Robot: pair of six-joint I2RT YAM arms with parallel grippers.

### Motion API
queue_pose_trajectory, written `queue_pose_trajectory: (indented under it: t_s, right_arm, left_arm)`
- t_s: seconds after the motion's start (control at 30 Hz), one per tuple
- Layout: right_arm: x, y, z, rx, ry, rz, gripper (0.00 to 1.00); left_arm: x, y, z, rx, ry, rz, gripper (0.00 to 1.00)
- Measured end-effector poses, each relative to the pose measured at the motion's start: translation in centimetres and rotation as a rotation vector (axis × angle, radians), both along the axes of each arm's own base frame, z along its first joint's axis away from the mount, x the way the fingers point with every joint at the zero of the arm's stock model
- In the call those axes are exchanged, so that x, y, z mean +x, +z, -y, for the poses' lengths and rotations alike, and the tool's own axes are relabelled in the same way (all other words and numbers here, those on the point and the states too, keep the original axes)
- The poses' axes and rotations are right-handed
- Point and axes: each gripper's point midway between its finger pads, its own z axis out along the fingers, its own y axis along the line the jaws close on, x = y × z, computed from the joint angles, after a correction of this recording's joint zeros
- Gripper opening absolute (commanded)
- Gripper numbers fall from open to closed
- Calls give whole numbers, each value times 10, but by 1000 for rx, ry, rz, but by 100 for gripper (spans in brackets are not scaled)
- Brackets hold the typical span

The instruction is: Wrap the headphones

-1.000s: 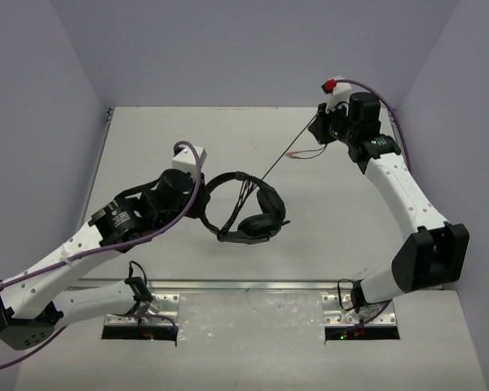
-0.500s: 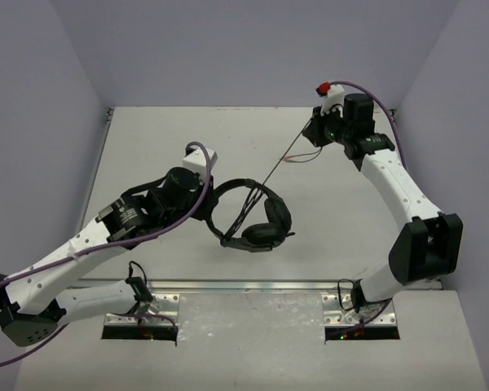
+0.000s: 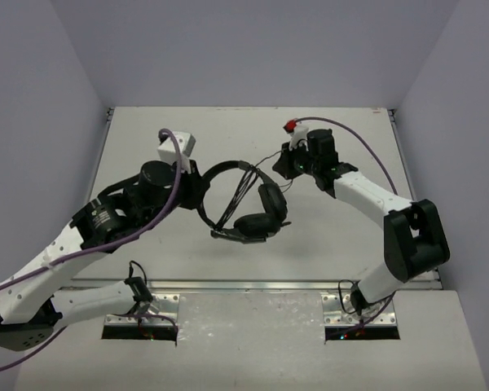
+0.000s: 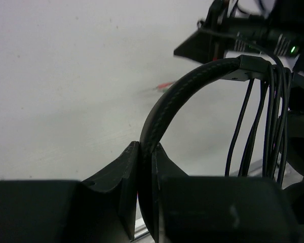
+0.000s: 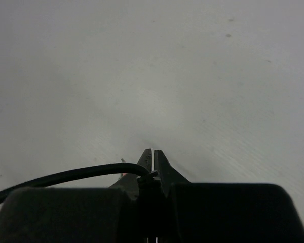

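Note:
The black headphones (image 3: pixel 243 204) hang above the table's middle, cups low and to the right. My left gripper (image 3: pixel 197 192) is shut on the thin headband (image 4: pixel 177 96). Several turns of the thin dark cable (image 4: pixel 271 121) are wound over the headband (image 3: pixel 243 189). My right gripper (image 3: pixel 282 161) is shut on the cable's free end (image 5: pixel 66 177), close to the headband's upper right. A short slack stretch of cable (image 3: pixel 265 159) runs from it to the headband. A reddish plug tip (image 5: pixel 122 174) shows just left of the right fingers.
Pale table (image 3: pixel 147 138) boxed in by grey walls. Purple arm cables (image 3: pixel 175 175) (image 3: pixel 350 134) loop over the left arm and over the right arm. Two metal mounting plates (image 3: pixel 143 314) sit at the near edge.
My right gripper has swung left and nearer, from the far right corner to beside the headband; the taut cable line went slack and short. My left gripper turned the headphones slightly.

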Motion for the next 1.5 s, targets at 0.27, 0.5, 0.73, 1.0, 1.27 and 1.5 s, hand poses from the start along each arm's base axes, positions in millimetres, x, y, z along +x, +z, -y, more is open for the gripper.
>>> queue_pose_trajectory:
  t_s: [0.27,0.5,0.73,1.0,1.27,1.5]
  right_arm:
    - [-95,25,-141,288,390,83,3]
    - [-200,46,-203,467,605,133,4]
    - [-261,79,-224,496,624,267,1]
    - [-265,89,-221,243,481,449,1]
    - [-241,82,-196,-65,400,534,1]
    - [-243,77,-185,-222,486,540,1]
  left_arm:
    - [16,88,-33,-376,278,206,0]
    - [41,105,-71,-453,636,250,0]
    - [79,100,-85,-343,892,245,0]
    - [106,18,-121,-51,1000,123,0]
    - [127,-18,-150,-9,1015,2,0]
    - [139,-48,-146,10,962,-85,0]
